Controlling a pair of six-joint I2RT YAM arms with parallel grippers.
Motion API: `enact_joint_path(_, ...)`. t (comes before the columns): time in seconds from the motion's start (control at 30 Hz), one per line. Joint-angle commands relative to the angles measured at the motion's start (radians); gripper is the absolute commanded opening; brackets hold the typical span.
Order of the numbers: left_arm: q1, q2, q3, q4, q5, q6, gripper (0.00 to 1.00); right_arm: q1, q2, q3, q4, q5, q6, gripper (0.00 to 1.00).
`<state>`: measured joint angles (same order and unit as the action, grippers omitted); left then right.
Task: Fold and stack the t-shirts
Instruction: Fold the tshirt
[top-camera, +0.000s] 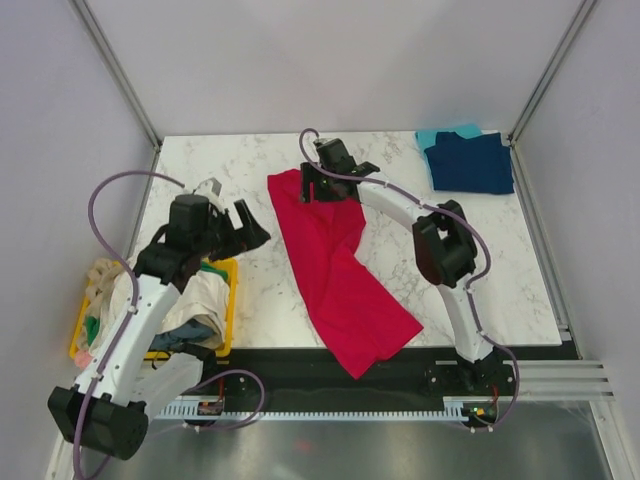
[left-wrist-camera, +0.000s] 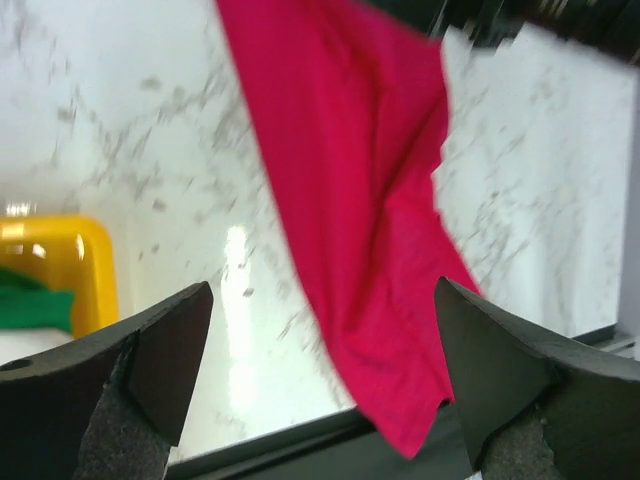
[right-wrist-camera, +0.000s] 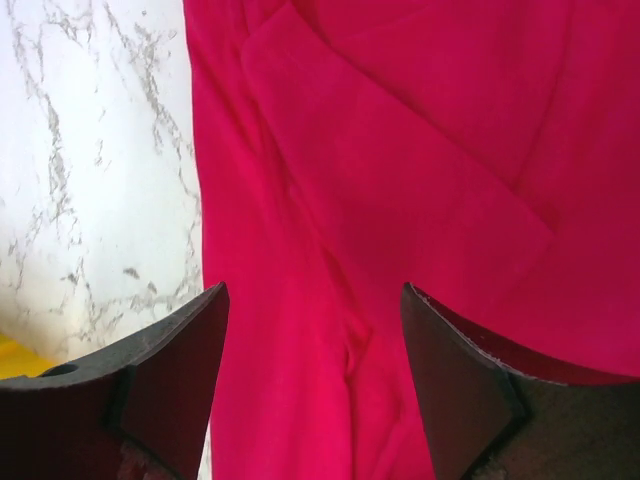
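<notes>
The crimson red t-shirt (top-camera: 340, 265) lies stretched in a long strip down the middle of the marble table, its near end hanging over the front edge. It fills the right wrist view (right-wrist-camera: 420, 180) and shows in the left wrist view (left-wrist-camera: 360, 200). My right gripper (top-camera: 318, 187) is open and empty, hovering over the shirt's far end. My left gripper (top-camera: 250, 228) is open and empty, to the left of the shirt above bare marble. A folded navy blue t-shirt (top-camera: 470, 162) lies on a teal one (top-camera: 447, 133) at the far right corner.
A yellow plastic bin (top-camera: 228, 300) at the near left holds cream, green and blue shirts (top-camera: 195, 300); its corner shows in the left wrist view (left-wrist-camera: 70, 260). The table's front edge (top-camera: 280, 350) meets a black rail. Frame posts stand at the back corners.
</notes>
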<state>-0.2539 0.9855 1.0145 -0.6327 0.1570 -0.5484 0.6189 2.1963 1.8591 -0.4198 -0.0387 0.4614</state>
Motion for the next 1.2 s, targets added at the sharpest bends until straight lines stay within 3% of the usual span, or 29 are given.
enact_joint_path(0.0,0.002,-0.089,-0.094,-0.059,-0.004,0.053,0.99,-0.005,0.118,0.155,-0.033,-0.090,-0.009,0.77)
enact_joint_path(0.2,0.001,-0.209,-0.194,-0.091,-0.005,0.096,1.00,-0.109,0.387,0.373,-0.027,-0.168,0.074,0.75)
enact_joint_path(0.37,0.001,-0.240,-0.205,-0.059,-0.011,0.094,1.00,-0.237,0.522,0.507,0.013,-0.066,0.212,0.75)
enact_joint_path(0.53,0.005,-0.229,-0.209,-0.045,-0.008,0.099,1.00,-0.280,0.628,0.650,0.119,0.060,0.359,0.74)
enact_joint_path(0.6,0.005,-0.229,-0.208,-0.047,-0.008,0.099,1.00,-0.280,0.623,0.618,0.224,0.080,0.434,0.74)
enact_joint_path(0.73,0.011,-0.232,-0.211,-0.047,-0.027,0.097,1.00,-0.278,0.628,0.601,0.276,0.062,0.528,0.74)
enact_joint_path(0.9,0.018,-0.208,-0.212,-0.044,-0.030,0.093,0.98,-0.268,0.559,0.561,0.377,-0.070,0.465,0.82)
enact_joint_path(1.03,0.012,-0.141,-0.203,-0.021,-0.019,0.065,0.88,-0.284,0.459,0.558,0.401,-0.159,0.398,0.86)
enact_joint_path(1.17,-0.101,-0.035,-0.203,0.053,-0.042,0.001,0.83,-0.309,0.311,0.494,0.401,-0.220,0.338,0.90)
